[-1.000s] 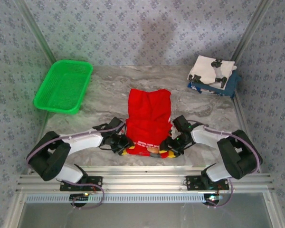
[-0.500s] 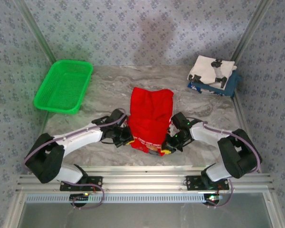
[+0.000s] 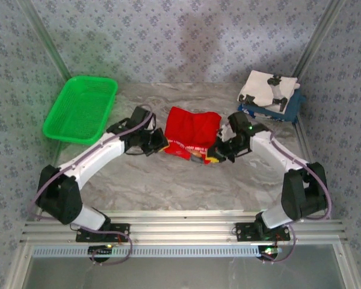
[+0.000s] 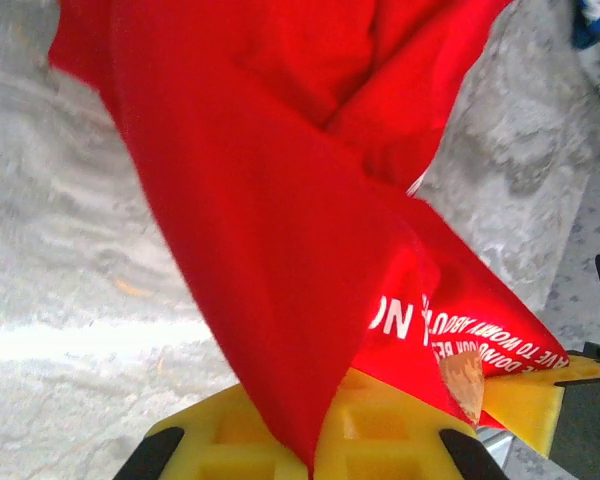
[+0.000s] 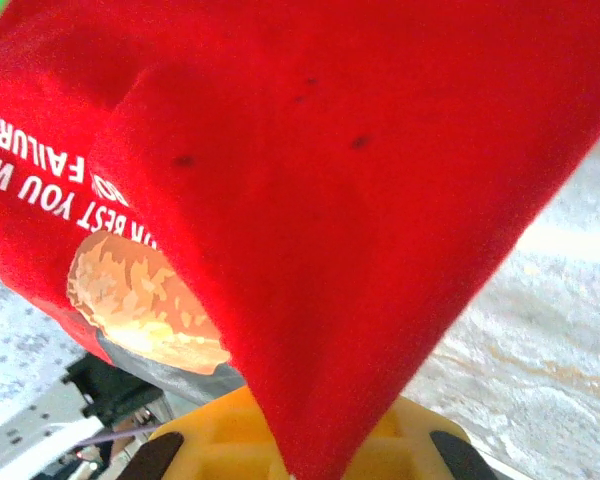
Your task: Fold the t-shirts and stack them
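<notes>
Red cloth carried white capitals: "TO WORRY ABOUT" was legible in the left wrist view, "BEST YOU" and "FAILURE" in the right wrist view, beside part of a brown bear print. The red t-shirt (image 3: 192,126) lay mid-table, its far part flat and its near edge held up off the marbled table (image 3: 168,180). The left gripper (image 3: 161,144) was clamped on that edge's left corner and the right gripper (image 3: 213,155) on its right corner, with cloth running down between the yellow pads (image 4: 380,430). Both arms reached forward and inward, elbows out. A white t-shirt (image 3: 266,87) with black marks sat on a navy t-shirt (image 3: 292,106) at the far right. A green basket (image 3: 81,109) stood far left.
</notes>
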`<move>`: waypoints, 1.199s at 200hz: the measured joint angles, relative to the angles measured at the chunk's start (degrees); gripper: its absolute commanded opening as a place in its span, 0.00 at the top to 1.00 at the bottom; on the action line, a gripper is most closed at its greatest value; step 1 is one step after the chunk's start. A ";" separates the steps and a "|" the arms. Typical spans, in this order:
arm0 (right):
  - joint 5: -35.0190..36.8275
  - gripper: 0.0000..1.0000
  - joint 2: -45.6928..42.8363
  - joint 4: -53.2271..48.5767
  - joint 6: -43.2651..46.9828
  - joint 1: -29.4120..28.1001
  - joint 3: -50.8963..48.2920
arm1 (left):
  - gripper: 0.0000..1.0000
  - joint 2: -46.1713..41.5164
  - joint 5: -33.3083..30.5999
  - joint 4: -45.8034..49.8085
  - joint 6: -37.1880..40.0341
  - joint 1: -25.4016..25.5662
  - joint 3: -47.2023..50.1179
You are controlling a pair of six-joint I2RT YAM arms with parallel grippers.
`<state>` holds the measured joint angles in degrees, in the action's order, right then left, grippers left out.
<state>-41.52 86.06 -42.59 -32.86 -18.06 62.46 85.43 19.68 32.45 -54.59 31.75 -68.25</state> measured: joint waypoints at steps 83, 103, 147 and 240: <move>-2.47 1.00 14.91 -6.10 5.18 6.21 19.23 | 1.00 14.99 5.92 0.39 4.68 -5.97 -16.50; -3.06 1.00 17.90 -6.58 5.51 7.23 22.47 | 1.00 18.45 7.41 0.35 4.87 -7.06 -19.67; -4.22 1.00 23.96 -6.78 5.53 9.44 28.26 | 1.00 27.76 11.02 0.20 6.12 -9.44 -29.05; -4.68 0.78 37.88 -4.26 5.25 11.89 37.48 | 0.58 51.60 17.03 1.07 7.48 -12.09 -54.90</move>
<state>-46.19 123.94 -46.85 -27.62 -6.17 99.94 137.03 36.71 33.52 -47.11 19.66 -123.15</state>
